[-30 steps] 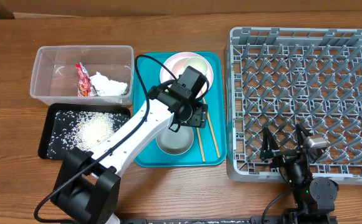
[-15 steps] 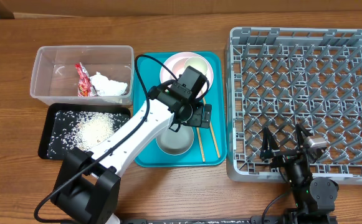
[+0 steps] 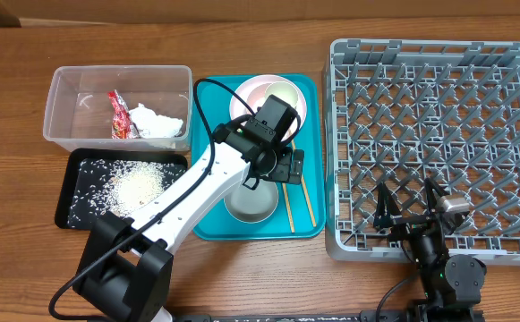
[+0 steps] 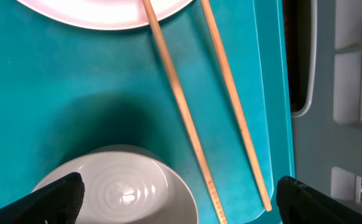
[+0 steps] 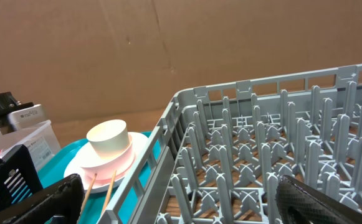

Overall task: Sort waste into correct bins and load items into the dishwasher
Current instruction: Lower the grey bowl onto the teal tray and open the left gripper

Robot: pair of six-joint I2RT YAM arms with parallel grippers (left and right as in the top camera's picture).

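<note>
while over chopsticks (image 4: 186, 118), left gripper (image 3: 286, 167) by bowl (image 4: 126, 186)

One camera hangs above the middle, looking straight down and taking in the whole tabletop (image 3: 9, 179) from far edge to near edge. The left wrist camera also faces straight down, but sits very close over the teal tray (image 4: 56, 74) mid-table, so its view holds little beyond the chopsticks (image 4: 187, 118), a bowl, the edge of the plate and a sliver of the rack (image 4: 349, 74). The right wrist camera sits low by the near right corner. It looks level across the rack toward the far edge, angled slightly left. All three views share the tray, the chopsticks and the plate (image 5: 131, 158).
</note>
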